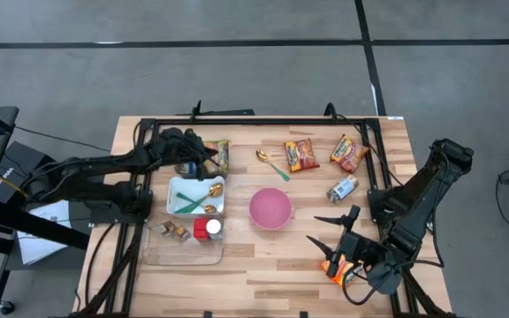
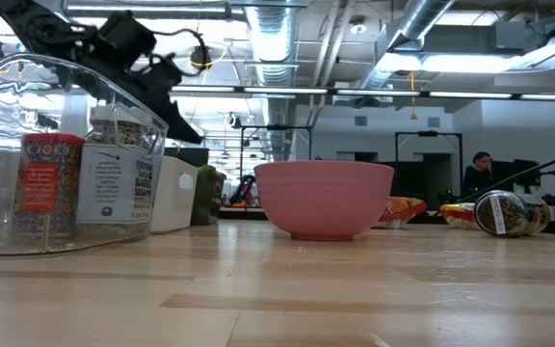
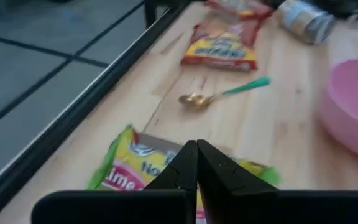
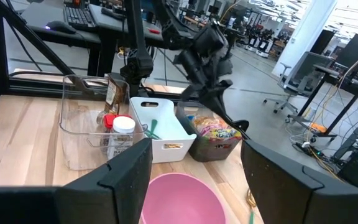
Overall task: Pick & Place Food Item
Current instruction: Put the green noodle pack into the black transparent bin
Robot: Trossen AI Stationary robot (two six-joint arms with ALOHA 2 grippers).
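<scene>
Yellow-green food packet (image 3: 135,171) held up beside white bin (image 1: 194,195), in clenched left gripper (image 3: 196,163), with gold spoon (image 3: 219,96) and pink bowl (image 1: 270,208) beyond; right gripper (image 1: 330,228) spread wide near table's front right.

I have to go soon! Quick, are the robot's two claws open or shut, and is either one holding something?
Left gripper: shut, holding the yellow-green packet.
Right gripper: open, holding nothing, near the pink bowl.
</scene>
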